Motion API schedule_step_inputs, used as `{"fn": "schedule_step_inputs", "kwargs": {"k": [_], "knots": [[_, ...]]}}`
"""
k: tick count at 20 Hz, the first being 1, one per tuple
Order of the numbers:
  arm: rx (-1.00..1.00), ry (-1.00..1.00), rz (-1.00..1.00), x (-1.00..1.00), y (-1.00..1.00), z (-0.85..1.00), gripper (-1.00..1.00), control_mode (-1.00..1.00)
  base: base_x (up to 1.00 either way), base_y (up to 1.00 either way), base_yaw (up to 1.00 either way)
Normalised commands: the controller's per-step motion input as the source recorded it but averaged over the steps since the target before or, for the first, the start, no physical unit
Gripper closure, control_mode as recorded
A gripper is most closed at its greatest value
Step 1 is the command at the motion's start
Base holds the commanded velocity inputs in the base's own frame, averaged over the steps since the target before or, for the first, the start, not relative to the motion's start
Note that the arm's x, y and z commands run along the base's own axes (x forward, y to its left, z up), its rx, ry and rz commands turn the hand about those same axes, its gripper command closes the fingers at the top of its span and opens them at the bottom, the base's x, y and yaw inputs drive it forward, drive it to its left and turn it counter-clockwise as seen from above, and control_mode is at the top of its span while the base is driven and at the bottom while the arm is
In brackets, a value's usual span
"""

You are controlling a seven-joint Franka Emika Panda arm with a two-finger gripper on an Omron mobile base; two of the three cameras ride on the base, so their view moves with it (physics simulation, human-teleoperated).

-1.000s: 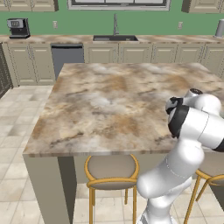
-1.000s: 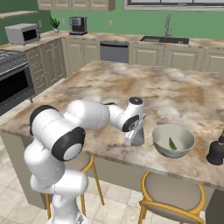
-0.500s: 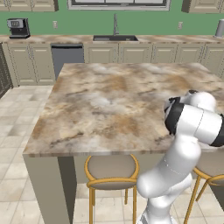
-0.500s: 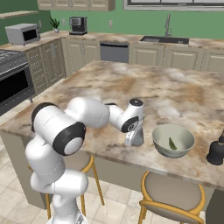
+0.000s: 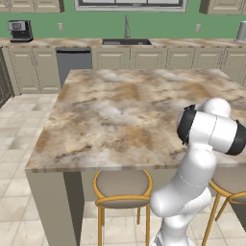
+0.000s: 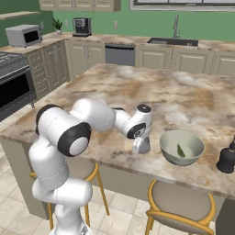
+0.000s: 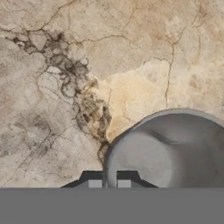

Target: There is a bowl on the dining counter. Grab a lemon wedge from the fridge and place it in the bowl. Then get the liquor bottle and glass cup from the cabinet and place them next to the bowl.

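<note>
It was a home kitchen: a marble-topped island counter (image 5: 125,110) with stools (image 5: 122,190), a sink with faucet (image 5: 126,39), a dishwasher (image 5: 73,65), a microwave (image 6: 24,35), a coffee machine (image 6: 81,26) and cream cabinets (image 5: 29,69) against green walls.

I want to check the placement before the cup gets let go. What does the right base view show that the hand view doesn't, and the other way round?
The right base view adds the bowl with the lemon wedge in it, and the dark liquor bottle on the bowl's far side. The hand view adds a look straight down into the glass cup, with the dark finger tips close together at its rim. Shared: the glass cup, the gripper shut on it, and the marble counter.
</note>
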Motion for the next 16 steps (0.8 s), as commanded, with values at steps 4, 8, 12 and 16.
{"fn": "schedule_step_inputs", "kwargs": {"k": [4,8,12,16], "knots": [[0.04,0.00,0.03,0.05,-0.11,-0.09,1.00,-1.00,0.00,0.00,0.00],[0.03,0.00,0.01,0.04,-0.12,-0.09,1.00,-1.00,0.00,0.00,0.00],[0.02,0.00,0.01,0.03,-0.07,-0.12,1.00,-1.00,0.00,0.00,0.00],[0.00,0.00,0.01,0.00,0.00,-0.15,-1.00,-1.00,0.00,0.00,0.00]]}}
